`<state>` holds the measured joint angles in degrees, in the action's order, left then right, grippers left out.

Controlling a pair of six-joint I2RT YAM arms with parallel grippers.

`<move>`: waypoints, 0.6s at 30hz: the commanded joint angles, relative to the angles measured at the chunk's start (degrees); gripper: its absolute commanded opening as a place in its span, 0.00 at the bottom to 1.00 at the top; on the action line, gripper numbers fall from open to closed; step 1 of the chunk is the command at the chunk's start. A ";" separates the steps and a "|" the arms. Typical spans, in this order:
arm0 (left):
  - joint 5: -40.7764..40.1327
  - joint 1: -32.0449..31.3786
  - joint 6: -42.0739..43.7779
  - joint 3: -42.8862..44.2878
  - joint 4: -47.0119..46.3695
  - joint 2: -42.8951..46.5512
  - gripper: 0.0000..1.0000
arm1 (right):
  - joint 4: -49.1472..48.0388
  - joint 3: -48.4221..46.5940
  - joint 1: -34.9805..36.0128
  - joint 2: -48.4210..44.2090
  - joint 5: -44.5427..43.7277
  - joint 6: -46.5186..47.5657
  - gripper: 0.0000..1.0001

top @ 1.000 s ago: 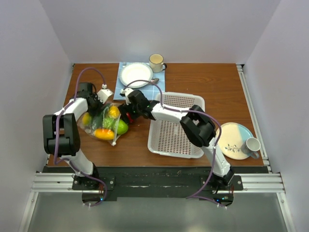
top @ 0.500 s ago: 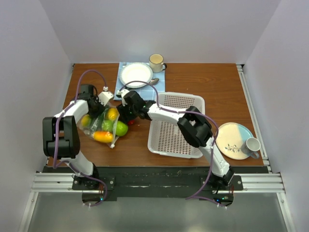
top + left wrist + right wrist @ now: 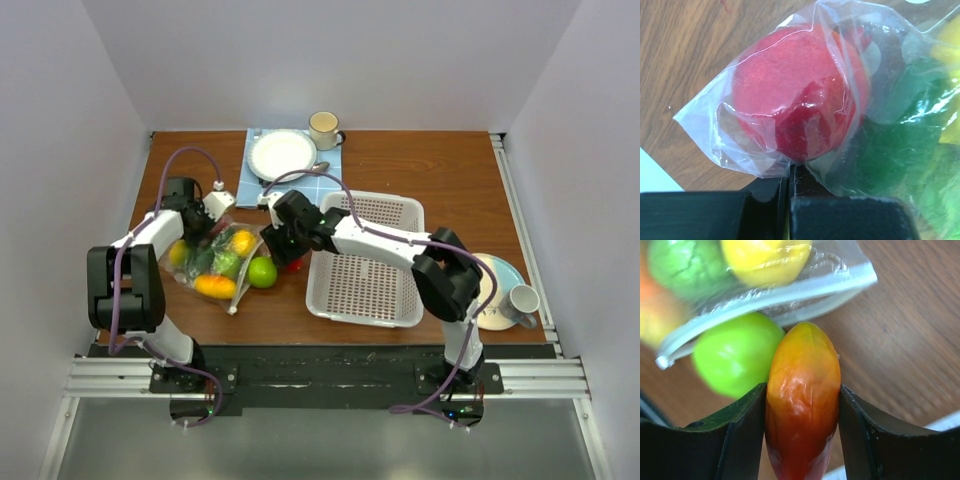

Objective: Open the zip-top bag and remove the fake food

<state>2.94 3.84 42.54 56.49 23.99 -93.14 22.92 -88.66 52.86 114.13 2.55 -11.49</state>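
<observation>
The zip-top bag is presenting as clear glossy plastic film, creasing and throwing glare. The red piece inside is reading matt and faintly grainy. The orange-red piece is showing glossy, smooth plastic; the green apple is shining smooth. The fingers of the right gripper are looking matt black. The table is showing satin wood grain
</observation>
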 commanded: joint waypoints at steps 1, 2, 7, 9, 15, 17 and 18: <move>-2.50 -0.14 -0.80 -1.29 -1.57 2.26 0.00 | 9.66 -3.70 -0.13 -4.43 4.47 2.52 0.38; -2.76 -0.14 -0.62 -1.73 -1.58 2.53 0.00 | 11.52 -4.23 -0.13 -5.05 5.09 2.96 0.38; -2.76 0.12 -0.36 -2.61 -1.84 3.58 0.00 | 14.27 1.62 -1.35 -14.61 -1.13 3.49 0.30; -4.17 0.21 -0.53 -2.53 -1.75 3.49 0.00 | 13.47 4.80 -3.81 -20.94 -4.54 2.27 0.23; -3.64 0.21 -0.97 -2.70 -1.05 4.28 0.00 | 9.87 14.57 -7.77 -29.57 -19.05 -2.03 0.00; -3.73 0.29 -0.97 -2.61 -0.87 4.64 0.00 | 10.22 15.53 -8.99 -29.05 -19.43 -7.20 0.00; -3.73 0.21 -0.89 -2.61 -0.70 5.07 0.00 | 10.22 15.62 -10.13 -27.22 -17.42 -6.97 0.00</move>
<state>-0.03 3.84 42.46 54.43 23.35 -91.09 33.91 -75.24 44.34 83.50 -11.11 -12.47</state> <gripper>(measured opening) 0.018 0.557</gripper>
